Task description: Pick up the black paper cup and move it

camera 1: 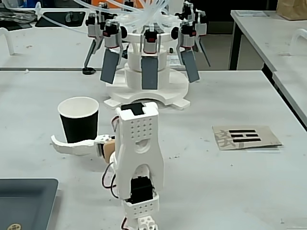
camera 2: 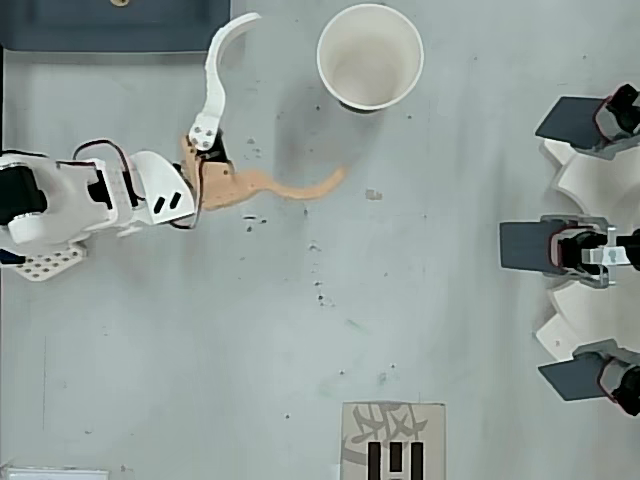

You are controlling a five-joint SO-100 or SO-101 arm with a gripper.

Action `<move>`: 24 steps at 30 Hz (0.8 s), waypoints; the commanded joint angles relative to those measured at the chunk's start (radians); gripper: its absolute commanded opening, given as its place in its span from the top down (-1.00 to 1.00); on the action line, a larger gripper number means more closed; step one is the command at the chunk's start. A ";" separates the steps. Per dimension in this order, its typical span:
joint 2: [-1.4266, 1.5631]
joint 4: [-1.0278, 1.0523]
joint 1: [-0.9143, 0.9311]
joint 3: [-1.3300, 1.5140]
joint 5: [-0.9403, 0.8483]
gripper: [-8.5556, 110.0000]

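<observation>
The black paper cup [camera 1: 79, 128] stands upright on the grey table, left of the arm in the fixed view; the overhead view shows its white inside [camera 2: 347, 45] at the top centre. My gripper [camera 2: 299, 95] is open wide, and its mouth faces the cup. The white curved finger [camera 2: 213, 70] reaches up past the cup's left side, and its tip shows low in front of the cup [camera 1: 67, 146]. The tan finger [camera 2: 300, 187] reaches level over the table, its tip just below the cup. Neither finger touches the cup, and nothing is held.
A white machine with grey flat paddles [camera 1: 148, 72] stands behind the cup, at the right edge in the overhead view [camera 2: 590, 245]. A dark tray [camera 1: 24, 201] lies near left, top left overhead [camera 2: 120, 25]. A printed card [camera 1: 245, 136] lies right of the arm.
</observation>
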 commanded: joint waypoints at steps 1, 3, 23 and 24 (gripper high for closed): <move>-0.025 0.008 -0.017 -0.084 -0.006 -0.13; -0.052 0.014 -0.029 -0.120 -0.006 -0.12; -0.313 0.120 -0.061 -0.502 0.012 -0.12; -0.325 0.120 -0.061 -0.517 0.015 -0.12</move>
